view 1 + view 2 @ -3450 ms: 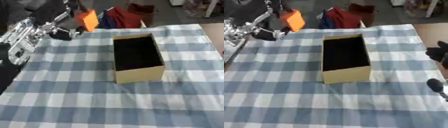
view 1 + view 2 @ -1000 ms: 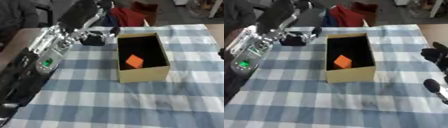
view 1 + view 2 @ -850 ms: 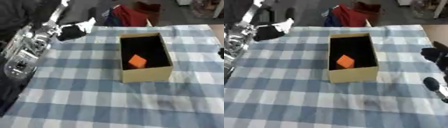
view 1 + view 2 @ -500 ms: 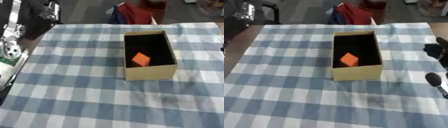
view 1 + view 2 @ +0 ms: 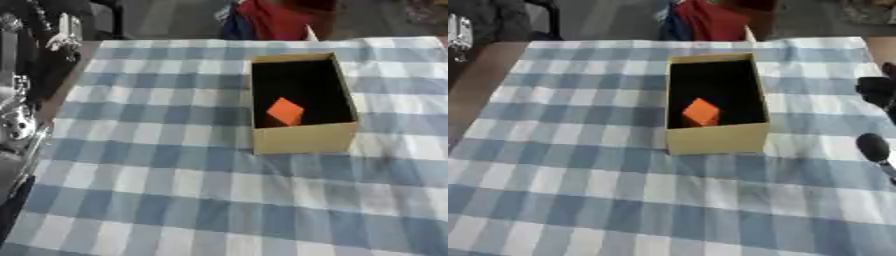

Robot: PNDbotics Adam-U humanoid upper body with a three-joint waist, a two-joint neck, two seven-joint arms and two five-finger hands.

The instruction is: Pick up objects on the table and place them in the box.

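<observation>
Your box [image 5: 302, 102] stands upright on the blue-and-white checked cloth [image 5: 175, 190] that covers the surface, a little right of centre and toward the far half, its long side running from near to far. It is tan cardboard with a dark inside, open at the top. Inside it lies the orange block [image 5: 285, 111], tilted on a corner, in the near half of the box and close to the near wall — it touches the floor of the box, and whether it leans on the wall you cannot tell. Your left arm [image 5: 22, 125] runs along the left edge of the left eye view, black with silver joints, off the cloth and well apart from the box; your left hand [image 5: 66, 37] shows as a pale, blurred shape near the far left corner, beyond the edge of the surface, and you cannot tell whether its fingers are apart or together. Your right hand [image 5: 877, 90] shows only at the right edge of the right eye view, a dark shape over the cloth, to the right of the box and apart from it; a dark rounded part lies nearer, also at that edge — the state of its fingers cannot be told either. Beyond the far edge of the surface sits something red and blue [image 5: 271, 20].
</observation>
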